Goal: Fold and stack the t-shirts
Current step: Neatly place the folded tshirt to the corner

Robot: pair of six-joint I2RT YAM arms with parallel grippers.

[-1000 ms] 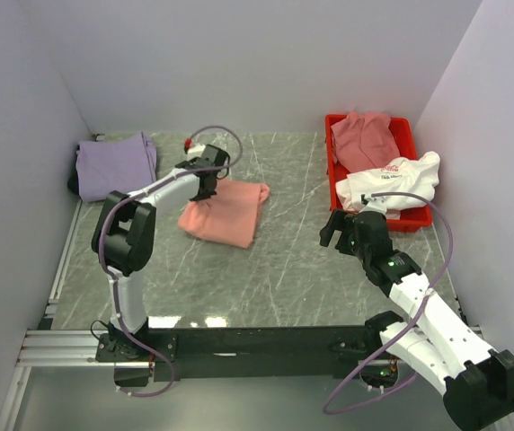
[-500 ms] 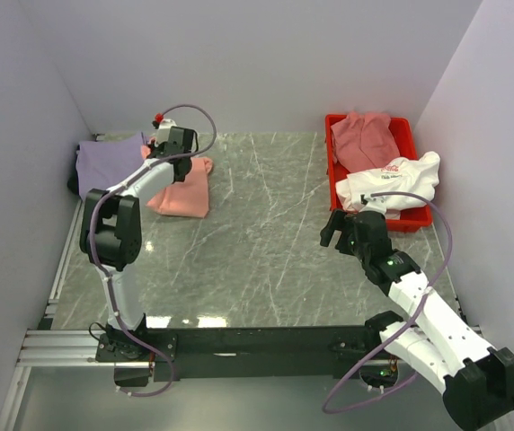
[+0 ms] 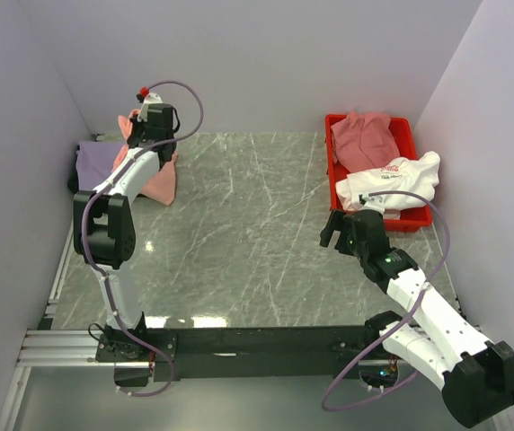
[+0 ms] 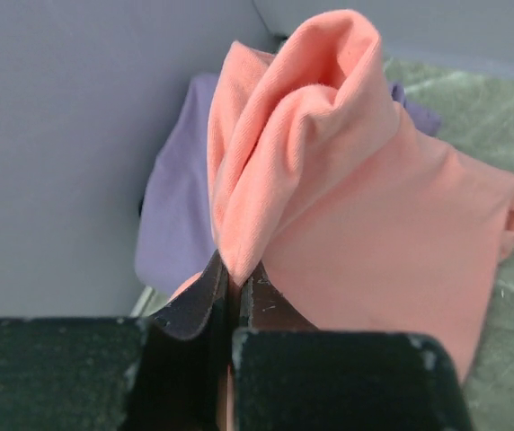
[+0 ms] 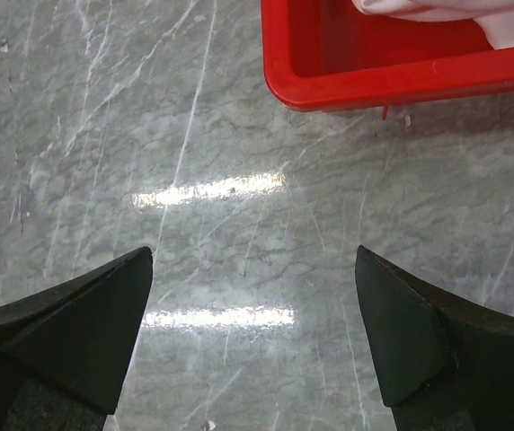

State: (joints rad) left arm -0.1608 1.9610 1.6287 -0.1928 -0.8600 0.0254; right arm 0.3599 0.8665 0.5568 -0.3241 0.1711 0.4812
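- Left gripper (image 4: 233,274): upper left of the overhead view, close to the back wall. Its jaws are pressed together on a bunched fold of cloth, with only a thin seam of fabric between the fingers.
- Salmon-pink t-shirt (image 4: 374,224): pinched at one edge by the left gripper. The held part rises in a rumpled peak, and the rest drapes down onto the table (image 3: 257,242) at the upper left of the overhead view. The wrist view shows its near portion overlapping the lavender shirt.
- Lavender t-shirt (image 3: 95,160): lies flat at the far left of the overhead view against the side wall, partly covered by the salmon-pink cloth.
- Right gripper (image 5: 253,256): right of centre in the overhead view, above bare marble just below the bin. Its jaws are spread wide and nothing is between them.
- Red bin (image 3: 331,153): upper right of the overhead view.
- Dusty rose t-shirt (image 3: 365,139): inside the bin, at its far end.
- White t-shirt (image 3: 396,180): small red print. It is heaped at the bin's near end, spilling over the right rim.
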